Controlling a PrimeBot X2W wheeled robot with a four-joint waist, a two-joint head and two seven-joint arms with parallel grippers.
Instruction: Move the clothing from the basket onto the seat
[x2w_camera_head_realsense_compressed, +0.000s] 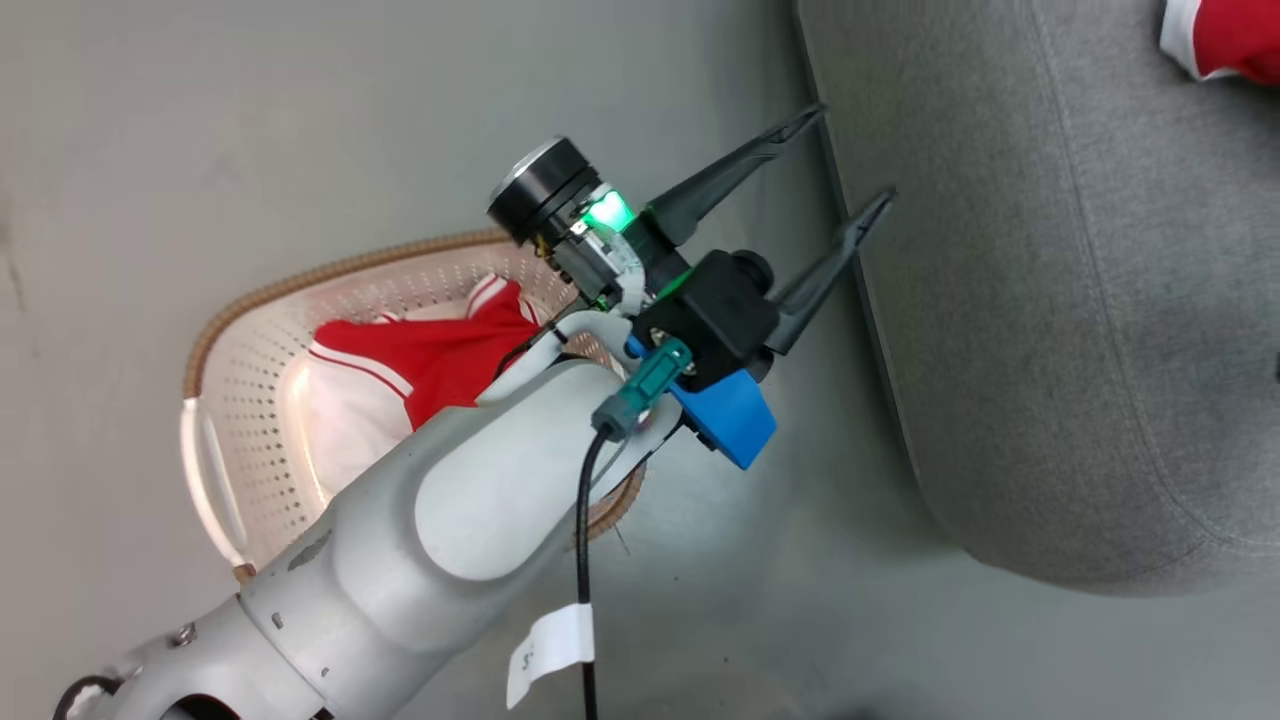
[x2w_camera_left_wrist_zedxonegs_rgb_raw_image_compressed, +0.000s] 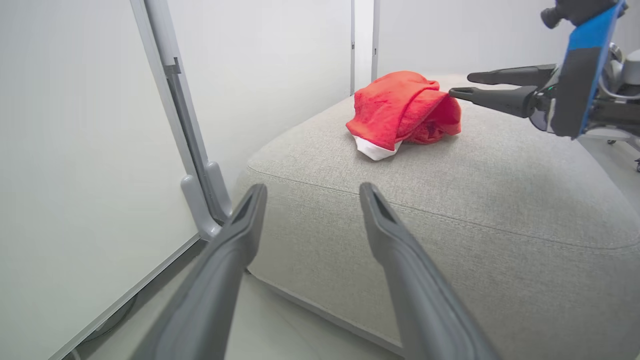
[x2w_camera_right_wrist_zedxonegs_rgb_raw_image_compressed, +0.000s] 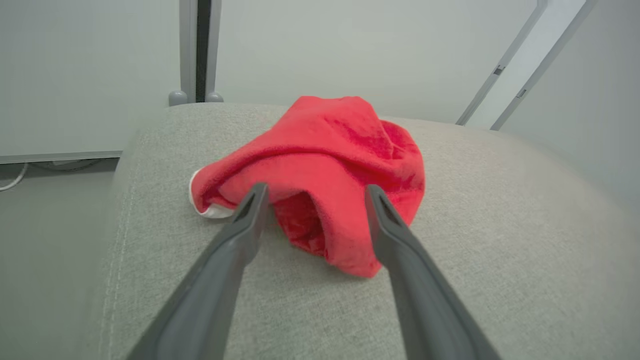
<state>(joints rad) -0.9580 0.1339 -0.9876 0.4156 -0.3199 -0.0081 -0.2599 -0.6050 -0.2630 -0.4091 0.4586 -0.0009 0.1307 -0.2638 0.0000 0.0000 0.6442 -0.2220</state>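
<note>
Partly hidden behind forearm (x2w_camera_head_realsense_compressed: 470, 500): basket (x2w_camera_head_realsense_compressed: 300, 280), clothing (x2w_camera_head_realsense_compressed: 440, 360) inside; garment (x2w_camera_head_realsense_compressed: 1225, 40) on seat (x2w_camera_head_realsense_compressed: 1050, 300) cropped; left jaws, right jaws spread apart.

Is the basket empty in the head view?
No, a red and white garment lies inside the basket on the floor.

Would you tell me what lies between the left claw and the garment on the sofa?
Only bare sofa cushion with a stitched seam lies between the left claw and the garment, as the left wrist view shows.
</note>
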